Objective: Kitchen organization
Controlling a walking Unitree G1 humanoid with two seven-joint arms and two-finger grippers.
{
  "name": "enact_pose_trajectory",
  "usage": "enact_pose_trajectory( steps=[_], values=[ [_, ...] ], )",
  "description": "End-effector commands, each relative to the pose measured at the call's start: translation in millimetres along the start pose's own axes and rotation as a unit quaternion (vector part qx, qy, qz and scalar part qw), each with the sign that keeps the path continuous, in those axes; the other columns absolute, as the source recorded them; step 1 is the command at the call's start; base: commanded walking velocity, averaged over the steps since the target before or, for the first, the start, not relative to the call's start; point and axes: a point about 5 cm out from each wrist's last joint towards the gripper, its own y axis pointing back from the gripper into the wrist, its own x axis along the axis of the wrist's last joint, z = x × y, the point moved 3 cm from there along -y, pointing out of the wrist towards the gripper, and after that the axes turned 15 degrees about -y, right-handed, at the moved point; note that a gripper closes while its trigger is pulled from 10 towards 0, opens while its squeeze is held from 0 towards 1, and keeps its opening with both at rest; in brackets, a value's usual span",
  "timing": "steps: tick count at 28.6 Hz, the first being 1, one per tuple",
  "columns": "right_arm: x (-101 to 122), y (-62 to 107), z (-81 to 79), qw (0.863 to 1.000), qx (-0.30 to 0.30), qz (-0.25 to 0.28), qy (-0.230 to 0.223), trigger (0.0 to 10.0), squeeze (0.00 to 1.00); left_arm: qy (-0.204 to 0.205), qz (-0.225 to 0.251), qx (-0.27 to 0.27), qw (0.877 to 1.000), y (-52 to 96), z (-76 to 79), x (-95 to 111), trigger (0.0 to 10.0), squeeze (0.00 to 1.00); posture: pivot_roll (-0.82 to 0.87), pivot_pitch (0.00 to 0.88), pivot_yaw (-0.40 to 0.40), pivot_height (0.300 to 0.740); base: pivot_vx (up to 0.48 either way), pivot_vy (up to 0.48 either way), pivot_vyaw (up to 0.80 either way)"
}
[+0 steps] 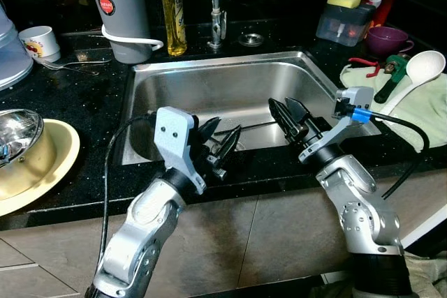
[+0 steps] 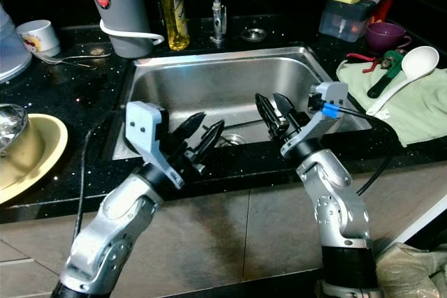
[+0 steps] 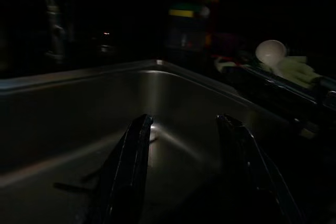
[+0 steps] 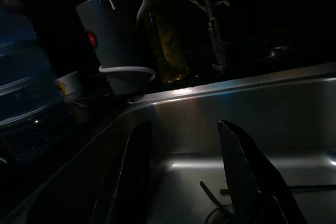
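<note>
A stainless sink [image 1: 209, 88] is set in the black counter straight ahead. A thin dark utensil [image 1: 255, 126] lies on the sink bottom near the drain, and its far end is hidden behind my right fingers. My left gripper [image 1: 222, 134] hovers over the sink's front edge, open and empty, as the left wrist view [image 3: 184, 124] also shows. My right gripper [image 1: 283, 105] hangs over the front right part of the basin, also open and empty, and looks along its fingers [image 4: 236, 150] toward the back left corner.
Behind the sink stand a grey jug [image 1: 122, 8], a yellow soap bottle [image 1: 174, 19] and the tap [image 1: 216, 5]. A yellow plate [image 1: 49, 165] with a steel bowl [image 1: 17, 130] sits left. On the right, a white ladle [image 1: 419, 71] rests on a green cloth [image 1: 419, 116].
</note>
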Motion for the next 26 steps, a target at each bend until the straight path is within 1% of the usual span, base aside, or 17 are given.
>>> enact_pose_trajectory(
  steps=[1,2,4,6,7,8,9,11,13,14,16,19,22,23,24,25,26],
  values=[
    [-1.3,-0.6,1.6,1.000,0.000,0.000,0.007,10.0,0.00,-0.023,-0.003,0.029,0.999,1.5,-11.0,3.6,10.0,0.00,0.00,0.069,-0.012,0.740,0.000,0.000,0.58],
    [-3.3,1.2,3.7,1.000,0.000,-0.001,0.003,10.0,0.00,-0.038,-0.001,0.038,0.999,1.7,-13.9,5.5,10.0,0.00,0.00,0.069,-0.012,0.740,0.000,0.000,0.80],
    [-7.1,5.4,0.6,1.000,0.021,-0.001,-0.020,10.0,0.00,-0.053,0.001,0.051,0.997,2.0,-16.8,9.3,10.0,0.00,0.00,0.069,-0.012,0.740,0.000,0.000,0.80],
    [-10.0,10.4,-16.8,0.996,0.074,-0.007,-0.052,10.0,0.00,-0.059,0.004,0.062,0.996,2.2,-18.7,12.6,10.0,0.00,0.01,0.077,-0.011,0.740,0.000,0.000,0.00],
    [-10.0,10.4,-16.8,0.996,0.074,-0.007,-0.052,10.0,0.00,-0.059,0.004,0.062,0.996,2.2,-18.7,12.6,10.0,0.00,0.01,0.077,-0.011,0.740,0.000,0.000,0.00],
    [-10.3,12.0,-22.9,0.994,0.092,-0.008,-0.060,10.0,0.00,-0.061,0.004,0.066,0.996,2.5,-19.3,13.5,10.0,0.00,0.01,0.077,-0.012,0.740,0.000,0.000,0.00],
    [-10.3,12.0,-22.9,0.994,0.092,-0.008,-0.060,10.0,0.00,-0.061,0.004,0.066,0.996,2.5,-19.3,13.5,10.0,0.00,0.01,0.077,-0.012,0.740,0.000,0.000,0.00],
    [-11.9,21.8,-42.1,0.982,0.152,-0.012,-0.113,10.0,0.00,-0.066,0.006,0.074,0.995,2.7,-22.7,15.6,10.0,0.00,0.01,0.082,-0.011,0.740,0.000,0.000,0.00],
    [-11.9,21.8,-42.1,0.982,0.152,-0.012,-0.113,10.0,0.00,-0.066,0.006,0.074,0.995,2.7,-22.7,15.6,10.0,0.00,0.01,0.082,-0.011,0.740,0.000,0.000,0.00],
    [-11.7,30.5,-51.0,0.971,0.185,-0.008,-0.148,10.0,0.00,-0.074,0.006,0.086,0.994,3.2,-28.7,18.2,10.0,0.00,0.00,0.086,-0.011,0.740,0.000,0.000,0.00],
    [-11.5,32.1,-51.1,0.970,0.188,-0.005,-0.152,10.0,0.00,-0.076,0.006,0.090,0.993,3.4,-31.0,19.2,10.0,0.00,0.00,0.086,-0.011,0.740,0.000,0.000,0.00],
    [-8.9,41.6,-46.4,0.961,0.206,0.005,-0.183,10.0,0.00,-0.091,0.007,0.116,0.989,4.8,-46.3,23.6,10.0,0.00,0.00,0.086,-0.011,0.740,0.000,0.000,0.00],
    [-8.4,45.3,-47.5,0.958,0.220,-0.001,-0.184,10.0,0.00,-0.094,0.009,0.125,0.988,5.3,-51.3,25.8,10.0,0.00,0.00,0.086,-0.012,0.740,0.000,0.000,0.00],
    [-8.7,50.2,-50.6,0.954,0.241,-0.015,-0.179,10.0,0.00,-0.096,0.012,0.133,0.986,5.4,-55.7,29.2,10.0,0.00,0.01,0.085,-0.014,0.740,0.000,0.000,0.00],
    [-8.7,50.2,-50.6,0.954,0.241,-0.015,-0.179,10.0,0.00,-0.096,0.012,0.133,0.986,5.4,-55.7,29.2,10.0,0.00,0.01,0.085,-0.014,0.740,0.000,0.000,0.00],
    [-9.4,55.9,-53.1,0.950,0.261,-0.034,-0.170,10.0,0.00,-0.098,0.018,0.139,0.985,5.2,-59.4,34.2,10.0,0.00,0.01,0.084,-0.014,0.740,0.000,0.000,0.00],
    [-9.4,55.9,-53.1,0.950,0.261,-0.034,-0.170,10.0,0.00,-0.098,0.018,0.139,0.985,5.2,-59.4,34.2,10.0,0.00,0.01,0.084,-0.014,0.740,0.000,0.000,0.00]
  ],
)
